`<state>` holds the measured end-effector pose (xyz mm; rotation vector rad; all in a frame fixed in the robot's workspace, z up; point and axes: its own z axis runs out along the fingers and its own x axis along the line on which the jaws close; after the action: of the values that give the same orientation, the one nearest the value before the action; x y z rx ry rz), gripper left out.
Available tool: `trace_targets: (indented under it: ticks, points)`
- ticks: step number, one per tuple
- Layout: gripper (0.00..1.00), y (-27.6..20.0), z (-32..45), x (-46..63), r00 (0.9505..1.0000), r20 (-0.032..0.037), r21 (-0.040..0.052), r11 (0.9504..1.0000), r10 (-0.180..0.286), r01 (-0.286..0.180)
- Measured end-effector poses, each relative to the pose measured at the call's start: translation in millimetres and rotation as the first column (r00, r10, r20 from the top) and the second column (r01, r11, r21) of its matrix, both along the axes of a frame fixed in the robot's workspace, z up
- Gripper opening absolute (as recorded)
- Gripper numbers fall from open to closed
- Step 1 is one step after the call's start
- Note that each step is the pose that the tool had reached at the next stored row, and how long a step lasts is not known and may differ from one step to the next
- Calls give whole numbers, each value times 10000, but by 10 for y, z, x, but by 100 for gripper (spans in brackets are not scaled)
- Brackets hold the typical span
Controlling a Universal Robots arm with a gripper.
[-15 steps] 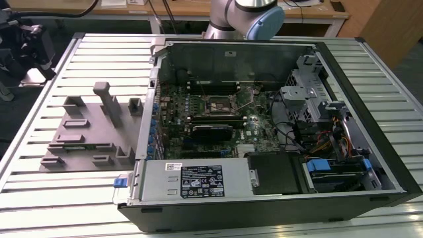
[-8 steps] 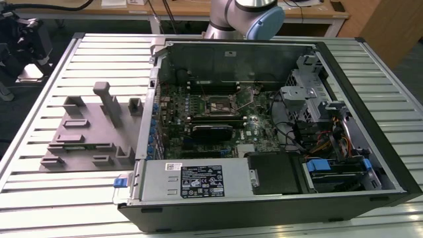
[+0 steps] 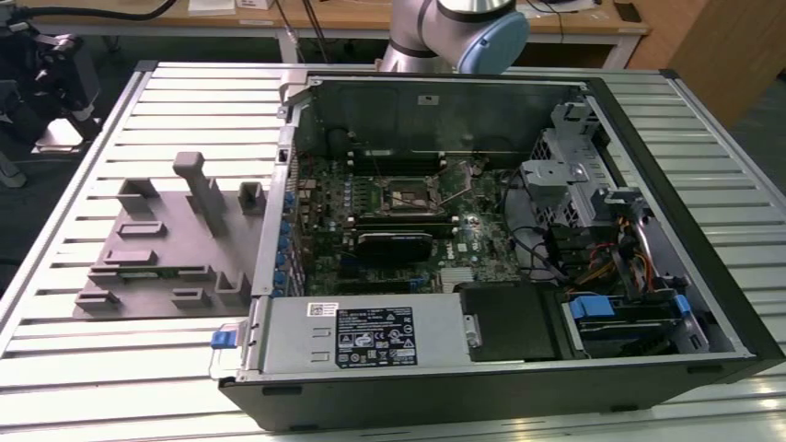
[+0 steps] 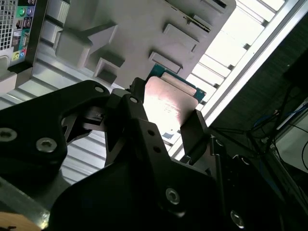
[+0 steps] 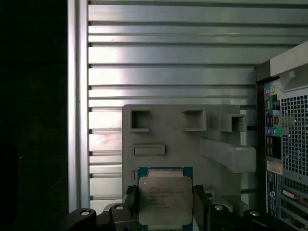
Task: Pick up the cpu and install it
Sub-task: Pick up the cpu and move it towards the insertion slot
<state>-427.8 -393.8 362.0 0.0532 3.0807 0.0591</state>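
The cpu (image 5: 165, 199) is a small square chip with a silvery top plate and a green rim. It sits between the two black fingers (image 5: 130, 202) of my gripper (image 5: 165, 208), which is shut on its sides. In the second wrist view the cpu (image 4: 169, 98) shows its shiny face between the fingers (image 4: 195, 127) of the gripper (image 4: 162, 120). It hangs well above the grey tray (image 5: 183, 144) with its moulded pockets. In the exterior view the tray (image 3: 160, 267) lies left of the open computer case (image 3: 491, 230), and the square socket frame (image 3: 406, 195) sits mid-motherboard.
The case's rear panel (image 5: 288, 144) stands beside the tray. A black card (image 3: 393, 244) lies just in front of the socket, and cables and drive cages (image 3: 590, 239) crowd the exterior view's right. Part of the arm (image 3: 455, 28) rises behind the case. The slatted metal table (image 3: 98, 368) surrounds everything.
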Motion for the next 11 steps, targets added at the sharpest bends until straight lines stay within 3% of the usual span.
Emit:
trace_targets:
  ticks: [11]
  points:
    - [54, 3, 0, 136, 10000, 0, 1, 10000, 0, 0]
